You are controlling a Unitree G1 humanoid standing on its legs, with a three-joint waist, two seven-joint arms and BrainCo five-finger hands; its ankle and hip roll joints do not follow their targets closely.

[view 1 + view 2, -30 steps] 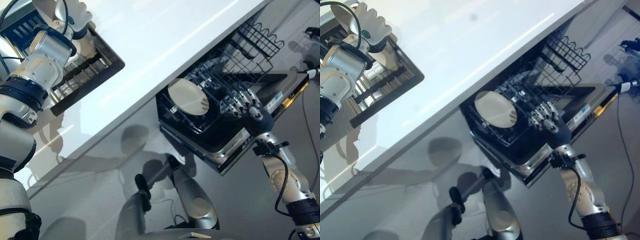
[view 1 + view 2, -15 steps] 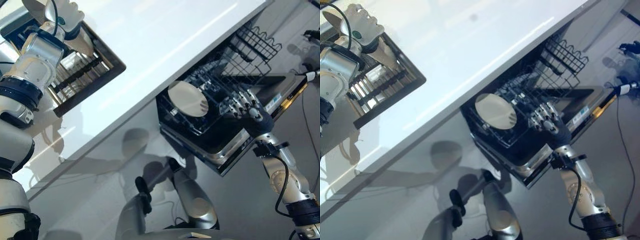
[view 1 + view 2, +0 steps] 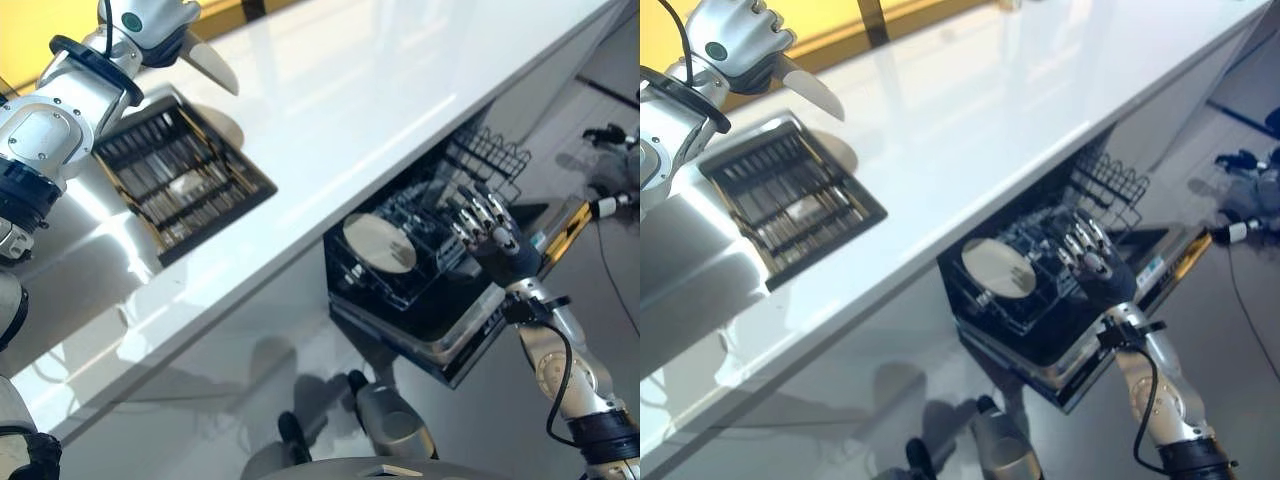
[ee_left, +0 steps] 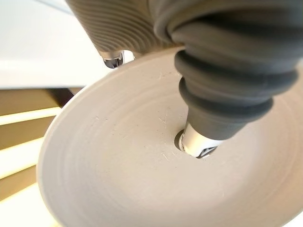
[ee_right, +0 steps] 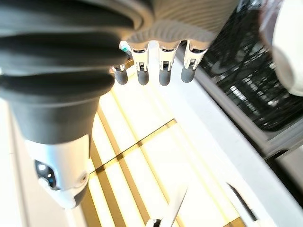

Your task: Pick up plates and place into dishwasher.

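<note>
White counter (image 3: pixel 330 90) is seen from the eye views with a dark rack (image 3: pixel 180 180), above which a plate (image 3: pixel 205 65) is gripped by the left hand (image 3: pixel 150 15), while another plate (image 3: pixel 380 243) stands in the dishwasher basket (image 3: pixel 420 250) beside the slack-fingered right hand (image 3: pixel 495 235); in the left wrist view the plate (image 4: pixel 142 170) is pinched by the thumb (image 4: pixel 208 118), and in the right wrist view straight fingers (image 5: pixel 163 66) are shown; no writing can be read.

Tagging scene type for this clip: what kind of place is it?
Most likely a kitchen: a white countertop with a dark dish rack, and below it an open dishwasher with a plate in its basket.

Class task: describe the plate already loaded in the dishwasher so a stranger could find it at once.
Below the white counter, the dishwasher stands open with its black wire rack out. The loaded plate is the pale round disc standing on edge there, unlike the plate in the left hand.
</note>
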